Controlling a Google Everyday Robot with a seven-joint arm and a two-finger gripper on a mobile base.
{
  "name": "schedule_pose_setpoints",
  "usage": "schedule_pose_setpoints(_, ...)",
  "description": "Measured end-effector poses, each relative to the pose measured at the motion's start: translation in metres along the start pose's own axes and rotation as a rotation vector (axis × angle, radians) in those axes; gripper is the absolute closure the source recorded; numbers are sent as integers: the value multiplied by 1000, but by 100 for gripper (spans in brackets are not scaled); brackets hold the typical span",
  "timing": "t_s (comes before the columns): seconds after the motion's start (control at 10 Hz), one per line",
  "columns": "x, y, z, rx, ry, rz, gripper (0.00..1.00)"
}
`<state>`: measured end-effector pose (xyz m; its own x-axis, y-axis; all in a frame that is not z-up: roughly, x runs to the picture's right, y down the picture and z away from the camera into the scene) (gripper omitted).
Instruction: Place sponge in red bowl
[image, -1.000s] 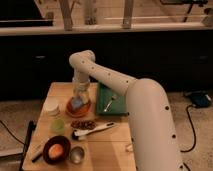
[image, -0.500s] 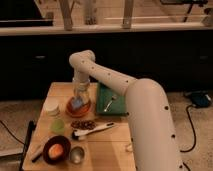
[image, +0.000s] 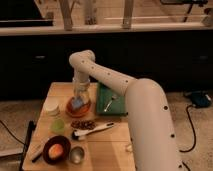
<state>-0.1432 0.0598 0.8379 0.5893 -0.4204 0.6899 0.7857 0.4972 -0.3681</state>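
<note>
Over the far-left part of the table (image: 107, 145), camera view: the white arm reaches from the robot body at right, elbow bends near the back edge, and the forearm drops straight down onto the red bowl (image: 78, 107). The gripper (image: 79, 100) sits directly above the bowl's middle, pointing down. The sponge (image: 77, 103), a small blue-grey block, shows right at the gripper tip, inside the bowl's rim, low over or touching the bowl floor; which of the two cannot be told. Whether the jaws are clamped on the sponge or parted around it cannot be told.

Key relation: sponge lies straight below the jaws and within the bowl's outline, no sideways offset visible, so the coming move looks purely vertical, a lift. The sponge's long axis is not readable.

Nearby: green tray (image: 111, 100) just right of the bowl, pale cup (image: 51, 107) to its left, dark brown bowl (image: 56, 149) at the near edge, white brush (image: 94, 130) between.
</note>
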Motion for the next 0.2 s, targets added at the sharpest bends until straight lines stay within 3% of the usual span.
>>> schedule_pose_setpoints(0.2, 1, 1, 0, 0, 0, 3, 40)
